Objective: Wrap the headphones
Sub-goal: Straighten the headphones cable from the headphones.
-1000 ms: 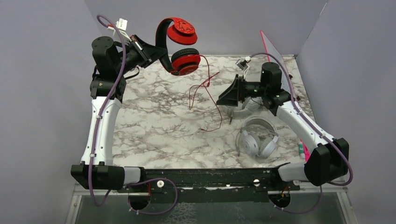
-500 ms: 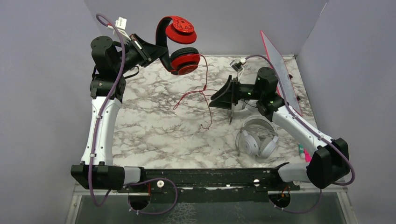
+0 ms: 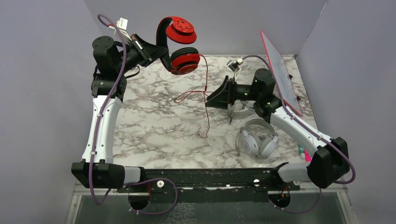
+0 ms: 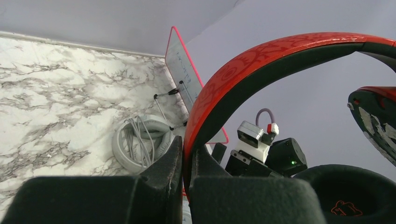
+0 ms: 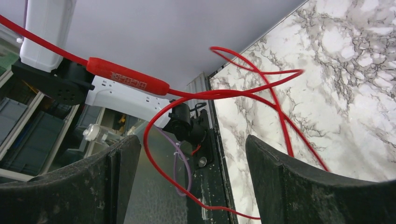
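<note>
— Listing largest first: what is entered?
— Item 1, marble-pattern table (image 3: pixel 154 135). Item 2, pink-edged board (image 3: pixel 281 74), propped at the far right. Item 3, red-and-black headphones (image 3: pixel 180 44), raised well above the far left of the table; the left gripper (image 4: pixel 187 163) is clamped on the headband. Item 4, white-silver headset (image 3: pixel 256 142), flat on the table near the right arm's base. Item 5, light grey headset (image 4: pixel 140 144), lying beside the board's foot, thin grey cable strands across its band. Item 6, red cable (image 3: pixel 205 109), hanging from the lower ear cup in loose loops, its free end near the table. Item 7, the cable's inline remote (image 5: pixel 126 77).
— And the right gripper (image 5: pixel 187 158)?
— Jaws spread wide; cable loops cross the gap, nothing pinched.
— Risks?
— Probably three. Closing now could catch two strands at once and knot the wrap. The slack loops could snag on the arm or a finger and drag. A hard pull on the cable might twist the headband in the left grip.
— Containers?
— None visible; nothing is binned or boxed. All three headsets sit in the open.
</note>
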`<state>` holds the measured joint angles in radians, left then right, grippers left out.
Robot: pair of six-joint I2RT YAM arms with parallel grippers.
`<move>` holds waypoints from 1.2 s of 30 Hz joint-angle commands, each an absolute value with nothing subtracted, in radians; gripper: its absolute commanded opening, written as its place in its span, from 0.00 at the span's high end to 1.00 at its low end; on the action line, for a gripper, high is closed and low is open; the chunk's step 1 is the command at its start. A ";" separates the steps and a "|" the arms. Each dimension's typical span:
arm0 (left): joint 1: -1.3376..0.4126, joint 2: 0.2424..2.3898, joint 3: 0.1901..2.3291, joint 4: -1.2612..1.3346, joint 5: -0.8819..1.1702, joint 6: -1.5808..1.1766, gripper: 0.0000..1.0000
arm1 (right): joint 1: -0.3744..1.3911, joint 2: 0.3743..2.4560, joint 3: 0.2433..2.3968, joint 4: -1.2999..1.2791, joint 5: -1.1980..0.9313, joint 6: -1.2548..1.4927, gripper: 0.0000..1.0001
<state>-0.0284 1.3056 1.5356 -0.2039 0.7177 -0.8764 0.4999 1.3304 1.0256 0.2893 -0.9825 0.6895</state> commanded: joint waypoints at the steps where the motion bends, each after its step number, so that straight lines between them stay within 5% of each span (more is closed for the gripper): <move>1: -0.031 1.303 1.537 -0.142 0.725 -0.899 1.00 | 0.536 1.302 1.035 0.345 -0.957 0.725 0.13; 5: -0.031 1.304 1.539 -0.156 0.707 -0.888 1.00 | 0.582 1.301 1.017 0.370 -0.893 0.737 0.14; 8: -0.031 1.302 1.542 -0.163 0.692 -0.879 1.00 | 0.613 1.316 1.013 0.379 -0.830 0.735 0.24; 15: -0.029 1.346 1.726 -0.326 0.563 -0.763 1.00 | 0.633 1.284 0.927 0.233 -0.574 0.631 0.78; 19: -0.026 1.409 1.968 -0.450 0.364 -0.680 1.00 | 0.633 1.289 0.798 0.185 -0.448 0.553 0.98; 26: -0.023 1.402 2.257 -0.468 -0.156 -0.522 1.00 | 0.631 1.352 0.717 0.083 -0.331 0.486 1.00; 36: -0.026 1.410 2.462 -0.488 -0.434 -0.271 1.00 | 0.613 1.369 0.646 0.125 -0.296 0.504 1.00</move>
<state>-0.0265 1.4155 2.3959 -0.5137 -0.2211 -0.3996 0.6296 1.3735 0.6991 0.1013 -0.3332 0.5034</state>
